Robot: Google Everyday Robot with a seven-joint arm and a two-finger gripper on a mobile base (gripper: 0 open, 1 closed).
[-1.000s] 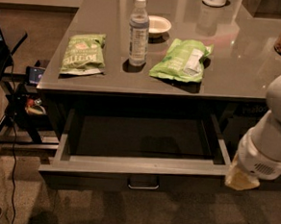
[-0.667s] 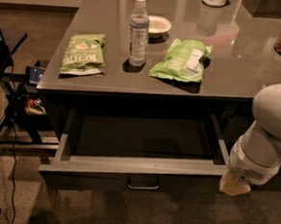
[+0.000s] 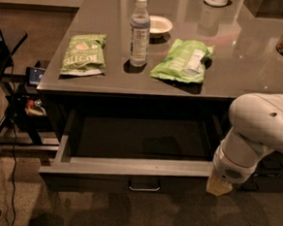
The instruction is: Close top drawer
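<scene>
White arm [image 3: 265,118] bent at lower right, gripper [image 3: 219,186] apparently pointing down

Dim, warm overhead light. Soft glare patches on the table [image 3: 251,69] at its far right. The bottle [image 3: 139,32] casts a short shadow toward the table's front. Under the table the top drawer [image 3: 128,166] is near-black inside. The gripper [image 3: 220,186] is lit pale below the table's front-right corner.

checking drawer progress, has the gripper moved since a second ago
Yes. The gripper has shifted left, closer to the right end of the front of the top drawer, which has stayed put.
</scene>
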